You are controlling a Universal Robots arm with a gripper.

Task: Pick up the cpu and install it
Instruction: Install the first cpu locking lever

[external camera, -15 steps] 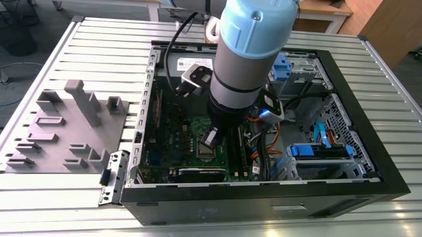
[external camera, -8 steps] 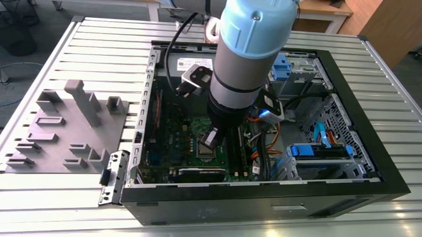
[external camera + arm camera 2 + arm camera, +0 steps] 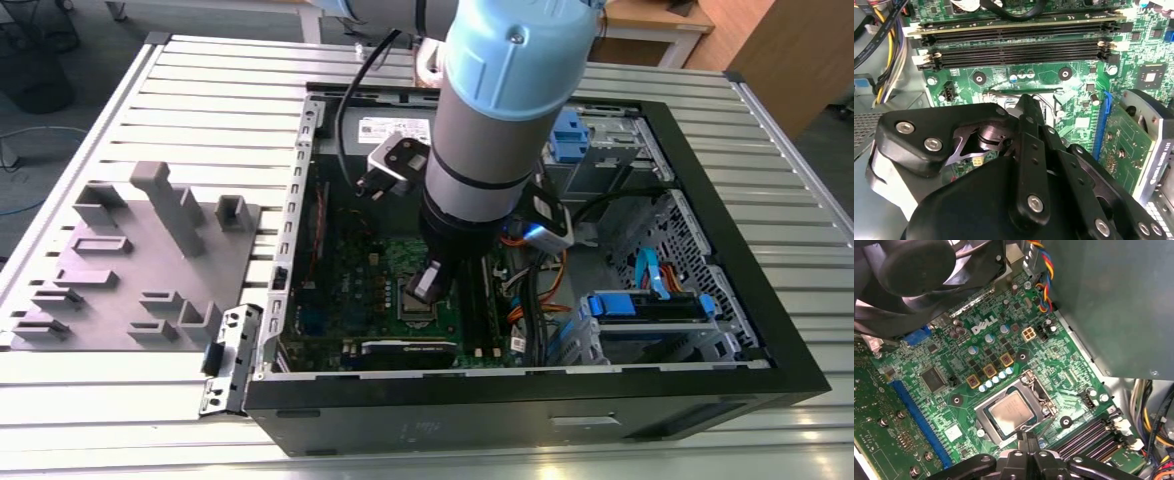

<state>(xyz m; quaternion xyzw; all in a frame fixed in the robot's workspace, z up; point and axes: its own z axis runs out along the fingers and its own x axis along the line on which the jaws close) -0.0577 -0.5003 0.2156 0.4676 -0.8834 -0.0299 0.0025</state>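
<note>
In the first wrist view the cpu (image 3: 1011,413), a small square chip with a dull silver top, lies flat in the socket on the green motherboard (image 3: 1064,365), with a shiny metal frame (image 3: 1041,396) around it. My gripper (image 3: 1027,436) hovers just beside the socket's edge with its fingers together and nothing visible between them. The second wrist view shows the black fingers (image 3: 1026,115) meeting at a point over the socket area. In the exterior view the gripper (image 3: 424,288) reaches down into the open computer case (image 3: 534,385), right above the socket (image 3: 416,308).
Memory slots (image 3: 1019,47) run beside the socket. A graphics card (image 3: 1139,145) and a blue slot (image 3: 919,415) lie on another side. A black fan (image 3: 929,270) and coloured cables (image 3: 1044,285) stand close. A grey moulded tray (image 3: 134,260) rests at the exterior view's left.
</note>
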